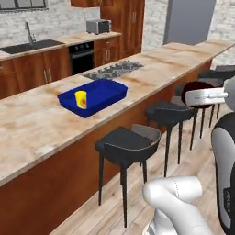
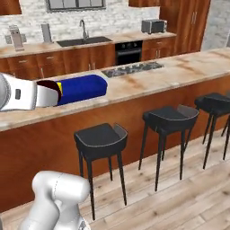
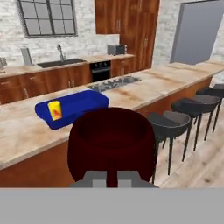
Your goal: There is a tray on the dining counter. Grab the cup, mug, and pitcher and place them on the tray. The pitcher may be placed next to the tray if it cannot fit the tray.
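the claw (image 3: 112, 178) is clenched on the handle of the mug (image 3: 111, 146), a squat dark maroon vessel that hangs in the air on the stool side of the counter (image 1: 41, 124), not resting on anything. in the left base view the mug (image 1: 198, 94) shows as a dark round shape just behind the white hand, above the row of black stools (image 1: 126, 144). ahead of the claw and a little to its left lies the blue tray (image 3: 72, 107) on the marble top (well apart from the mug). the yellow cup (image 3: 54, 110) stands upright inside the tray, toward its left end as the hand camera sees it, red-orange mark facing the claw.
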